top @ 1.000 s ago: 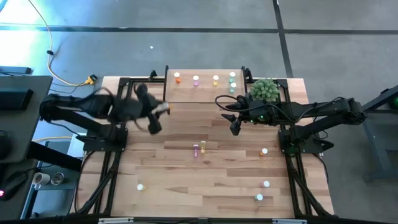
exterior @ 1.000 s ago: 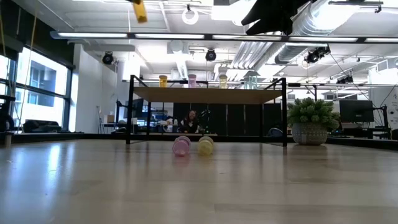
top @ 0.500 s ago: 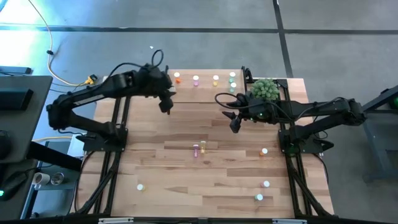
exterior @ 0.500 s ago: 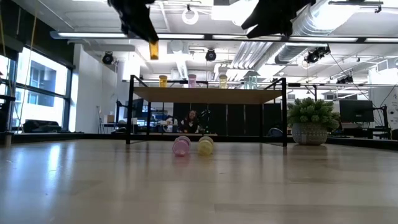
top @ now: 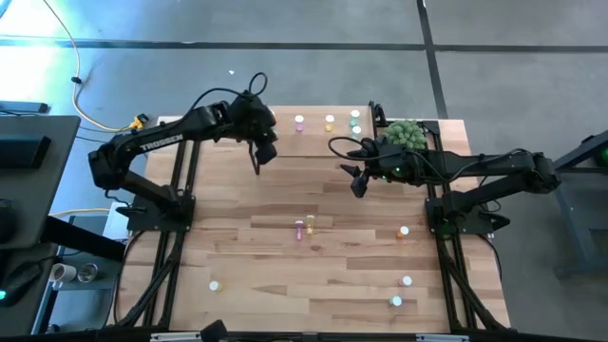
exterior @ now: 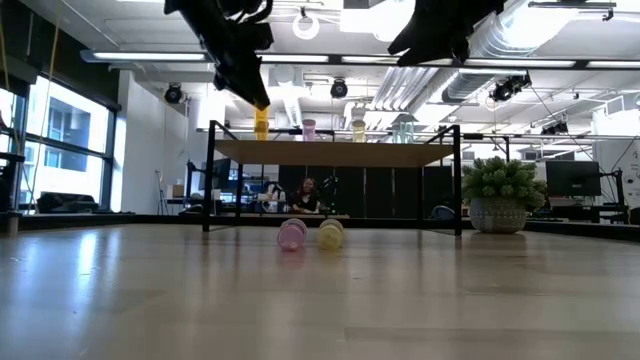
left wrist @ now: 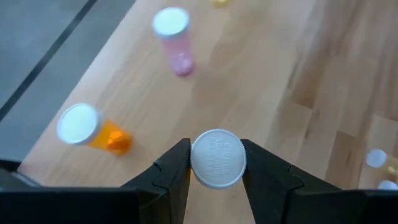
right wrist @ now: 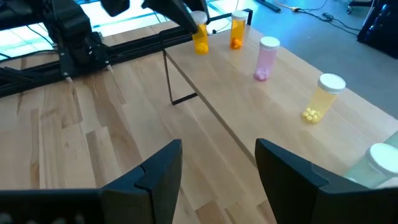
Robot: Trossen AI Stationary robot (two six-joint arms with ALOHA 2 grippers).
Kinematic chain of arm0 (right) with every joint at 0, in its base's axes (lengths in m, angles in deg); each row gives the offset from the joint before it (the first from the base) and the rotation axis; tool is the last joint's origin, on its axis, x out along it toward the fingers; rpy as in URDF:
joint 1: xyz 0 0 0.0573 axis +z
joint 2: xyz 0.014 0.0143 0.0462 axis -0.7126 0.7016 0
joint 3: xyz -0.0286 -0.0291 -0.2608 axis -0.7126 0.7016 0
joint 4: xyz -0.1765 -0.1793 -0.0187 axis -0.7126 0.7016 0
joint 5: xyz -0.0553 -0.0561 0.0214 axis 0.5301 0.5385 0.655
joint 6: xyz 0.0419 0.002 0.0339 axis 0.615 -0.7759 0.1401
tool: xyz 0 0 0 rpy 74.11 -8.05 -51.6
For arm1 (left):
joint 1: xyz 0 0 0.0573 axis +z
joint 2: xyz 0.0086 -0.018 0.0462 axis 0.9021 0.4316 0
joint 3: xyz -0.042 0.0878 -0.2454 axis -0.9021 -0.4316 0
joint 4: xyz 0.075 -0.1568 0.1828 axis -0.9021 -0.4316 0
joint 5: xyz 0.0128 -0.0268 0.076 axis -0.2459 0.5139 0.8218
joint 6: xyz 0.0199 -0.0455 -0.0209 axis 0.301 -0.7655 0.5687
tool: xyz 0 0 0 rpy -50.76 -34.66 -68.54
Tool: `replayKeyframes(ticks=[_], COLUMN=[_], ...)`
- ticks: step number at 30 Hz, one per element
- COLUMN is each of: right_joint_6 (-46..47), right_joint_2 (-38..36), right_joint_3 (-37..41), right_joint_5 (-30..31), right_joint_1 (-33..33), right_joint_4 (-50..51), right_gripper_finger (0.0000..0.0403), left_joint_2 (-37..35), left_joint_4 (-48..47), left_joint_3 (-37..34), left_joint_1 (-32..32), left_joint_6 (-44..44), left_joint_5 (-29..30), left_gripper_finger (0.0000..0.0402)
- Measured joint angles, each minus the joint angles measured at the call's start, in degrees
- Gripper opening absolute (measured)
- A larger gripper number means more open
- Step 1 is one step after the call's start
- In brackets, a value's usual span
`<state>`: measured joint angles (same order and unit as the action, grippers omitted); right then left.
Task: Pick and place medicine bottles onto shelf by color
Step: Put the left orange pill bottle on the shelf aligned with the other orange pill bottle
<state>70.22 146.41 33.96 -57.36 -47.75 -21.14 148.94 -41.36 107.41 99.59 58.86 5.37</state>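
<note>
Nearest the front edge of the bench (top: 237,247), four white-capped bottles stand scattered — one at the left (top: 215,284), three toward the right (top: 406,280). Mid-bench, a pink bottle (top: 299,228) and a yellow bottle (top: 310,223) lie on their sides, close side by side, well apart from both hands.

Farther back, the right hand (top: 358,186) hovers over bare bench in front of the shelf (top: 313,142), just beside the green plant (top: 404,136); its fingers (right wrist: 158,167) stand wide apart with nothing between them.

At the back, the left hand (top: 258,155) is over the shelf's left end, closed on an orange bottle (exterior: 261,118). In the left wrist view the bottle's white cap (left wrist: 217,158) sits pinched between the two fingers (left wrist: 177,168), the body hanging below. In the low view its base is close over the shelf board; whether it touches cannot be told. Just beyond it on the shelf stands another orange bottle (left wrist: 93,130), then a pink one (left wrist: 174,38), a yellow one (right wrist: 323,98) and green ones (top: 355,119) at the far right — all upright in a row.
</note>
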Motion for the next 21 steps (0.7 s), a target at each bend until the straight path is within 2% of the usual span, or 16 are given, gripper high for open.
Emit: replayKeyframes(ticks=[11, 21], right_joint_6=[-1.0, -0.99], right_joint_2=[0.0, 0.0], right_joint_3=[0.0, 0.0], right_joint_5=[0.0, 0.0], right_joint_1=[0.0, 0.0], right_joint_4=[0.0, -0.11], right_gripper_finger=[0.0195, 0.0195], left_joint_2=[0.42, 0.41], left_joint_4=[-0.07, 1.57], left_joint_3=[-0.16, -1.77], left_joint_1=[3.06, 3.08], left_joint_6=[-6.89, -8.16], left_joint_5=[0.55, 0.8], left_gripper_finger=[0.0121, 0.0121])
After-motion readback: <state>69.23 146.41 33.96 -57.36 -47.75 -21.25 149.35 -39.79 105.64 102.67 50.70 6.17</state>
